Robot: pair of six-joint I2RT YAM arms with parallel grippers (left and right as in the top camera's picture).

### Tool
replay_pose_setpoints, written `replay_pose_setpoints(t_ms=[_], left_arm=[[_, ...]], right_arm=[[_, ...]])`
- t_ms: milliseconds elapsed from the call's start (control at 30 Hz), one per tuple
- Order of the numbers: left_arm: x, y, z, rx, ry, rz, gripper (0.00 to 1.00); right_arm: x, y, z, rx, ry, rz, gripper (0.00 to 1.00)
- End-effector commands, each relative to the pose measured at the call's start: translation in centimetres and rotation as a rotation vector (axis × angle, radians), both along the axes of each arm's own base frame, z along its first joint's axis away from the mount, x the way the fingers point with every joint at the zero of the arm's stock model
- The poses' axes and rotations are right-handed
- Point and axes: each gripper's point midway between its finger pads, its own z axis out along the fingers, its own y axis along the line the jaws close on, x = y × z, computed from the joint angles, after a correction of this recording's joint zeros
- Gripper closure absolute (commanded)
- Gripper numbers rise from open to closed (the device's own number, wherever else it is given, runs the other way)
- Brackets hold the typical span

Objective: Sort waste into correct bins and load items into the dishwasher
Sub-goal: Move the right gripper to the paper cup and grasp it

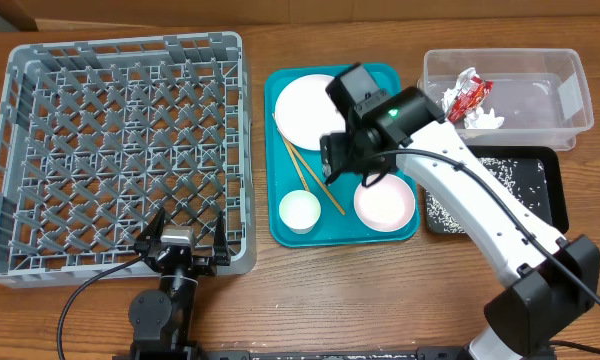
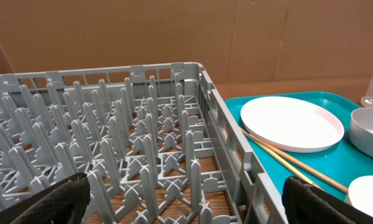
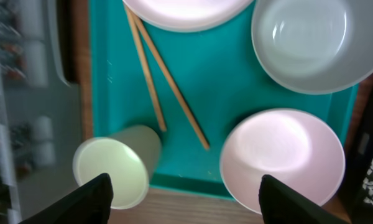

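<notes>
Two bowls (image 3: 309, 43), a cup (image 3: 115, 171), a plate (image 1: 308, 106) and chopsticks (image 3: 168, 81) lay on the teal tray (image 1: 352, 228). The right gripper (image 3: 183, 196) hung above them, jaws wide and empty. The left gripper (image 2: 186, 202) sat at the grey rack (image 1: 120, 140) edge (jaws likewise wide). Red wrapper (image 1: 467, 95) and tissue (image 1: 483, 121) were in the clear tub (image 1: 570, 100); rice (image 1: 500, 175) lay in the black tray (image 1: 555, 195).
</notes>
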Motion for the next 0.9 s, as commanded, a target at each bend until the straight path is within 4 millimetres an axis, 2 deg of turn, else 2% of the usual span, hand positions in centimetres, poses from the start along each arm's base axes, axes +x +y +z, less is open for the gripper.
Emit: replay_pose_setpoints(t_ms=[0,167,433,700,867], left_arm=[[0.0,0.2,-0.1,0.008,0.001,0.006,0.00],[0.0,0.2,-0.1,0.008,0.001,0.006,0.00],[0.0,0.2,-0.1,0.008,0.001,0.006,0.00],[0.0,0.2,-0.1,0.008,0.001,0.006,0.00],[0.0,0.2,-0.1,0.008,0.001,0.006,0.00]], right_arm=[[0.8,0.5,1.9,0.032,-0.066,0.043,0.22],[0.1,1.1,1.9,0.043,-0.050,0.086,0.22],[-2.3,2.7,1.9,0.143,0.064,0.109,0.26],[-3.8,3.2,0.4,0.127,0.125,0.074,0.29],[-3.9,3.0,-0.5,0.101,0.121,0.074,0.29]])
